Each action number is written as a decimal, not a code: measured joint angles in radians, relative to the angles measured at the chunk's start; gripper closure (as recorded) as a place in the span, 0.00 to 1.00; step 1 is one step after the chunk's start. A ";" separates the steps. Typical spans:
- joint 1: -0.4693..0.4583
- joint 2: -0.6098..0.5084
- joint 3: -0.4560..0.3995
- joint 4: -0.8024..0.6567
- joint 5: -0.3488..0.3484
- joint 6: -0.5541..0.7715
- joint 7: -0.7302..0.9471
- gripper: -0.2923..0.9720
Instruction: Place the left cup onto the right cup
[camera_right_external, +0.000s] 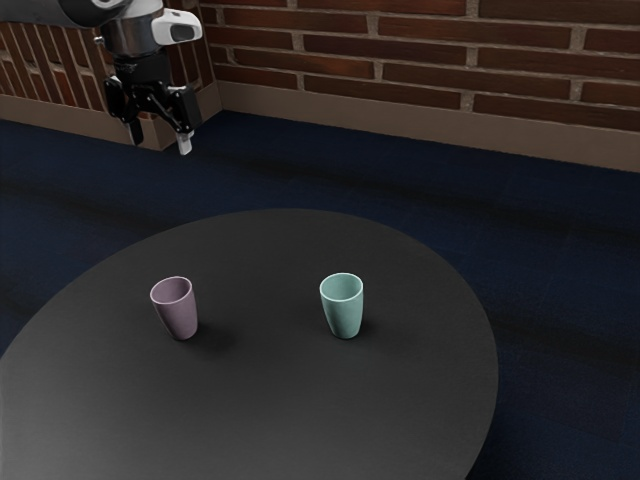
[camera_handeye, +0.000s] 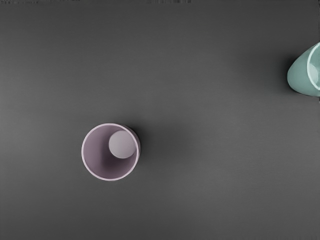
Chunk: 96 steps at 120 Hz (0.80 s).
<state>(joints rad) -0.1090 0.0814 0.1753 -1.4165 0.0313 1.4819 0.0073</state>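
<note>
My gripper hangs high in the exterior view's upper left, well above the table and touching nothing. Its 2 fingers stand apart and point down, with only air between them.

The 2 cups stand upright on the round dark table, mouths up and well apart from each other. The purple cup is on the exterior view's left. In that view, it sits at about 6 o'clock from my gripper, far below it. The teal cup is at 3 o'clock from the purple one, on the exterior view's right, at about the same depth on the tabletop. Neither cup is stacked on the other.

From my wrist camera I look almost straight down into the purple cup: pale rim, round base inside, bare table all around it. The teal cup shows at the edge of that picture, cut off, again well apart from the purple one.

Behind the table in the exterior view lie a dark blue floor and a brick wall.
</note>
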 joint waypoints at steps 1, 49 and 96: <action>0.000 0.000 0.000 0.000 0.000 0.000 0.000 0.23; -0.002 -0.002 0.010 -0.007 0.007 0.001 0.017 0.23; 0.003 0.027 0.089 -0.028 0.010 0.010 0.052 0.23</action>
<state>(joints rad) -0.1064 0.1085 0.2640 -1.4447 0.0417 1.4920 0.0596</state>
